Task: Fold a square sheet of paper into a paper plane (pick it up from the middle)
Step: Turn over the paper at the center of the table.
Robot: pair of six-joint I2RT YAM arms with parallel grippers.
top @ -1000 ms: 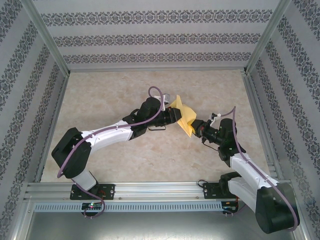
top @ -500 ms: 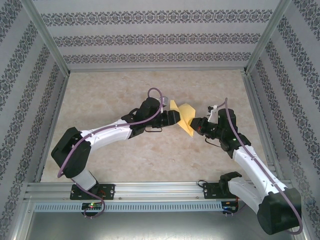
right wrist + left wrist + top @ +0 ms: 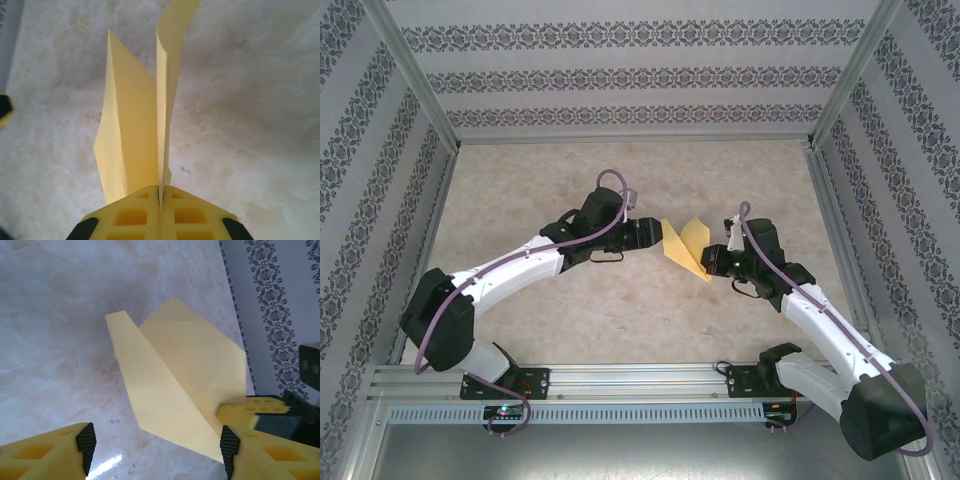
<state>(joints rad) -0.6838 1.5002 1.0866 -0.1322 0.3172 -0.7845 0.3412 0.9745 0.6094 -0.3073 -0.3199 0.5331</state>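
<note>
The mustard-yellow square sheet of paper (image 3: pixel 686 244) is creased into a pointed paper plane shape with two wings standing up. It hangs above the table's middle. My right gripper (image 3: pixel 711 263) is shut on its lower folded edge; in the right wrist view the paper (image 3: pixel 131 140) rises straight out of the closed fingers (image 3: pixel 160 199). My left gripper (image 3: pixel 656 235) stands open just left of the paper. In the left wrist view the plane (image 3: pixel 175 385) lies ahead of my left gripper (image 3: pixel 157 446), its tip near the right pad (image 3: pixel 229 445), not pinched.
The marbled beige table (image 3: pixel 570 300) is ringed by patterned walls and aluminium frame posts (image 3: pixel 420 90). A metal rail (image 3: pixel 620 380) runs along the near edge by the arm bases. The right gripper's yellow fingers (image 3: pixel 252 410) show in the left wrist view.
My left gripper has opened, let go of the paper and drawn back to the left. The right gripper keeps its hold and has shifted slightly with the plane.
</note>
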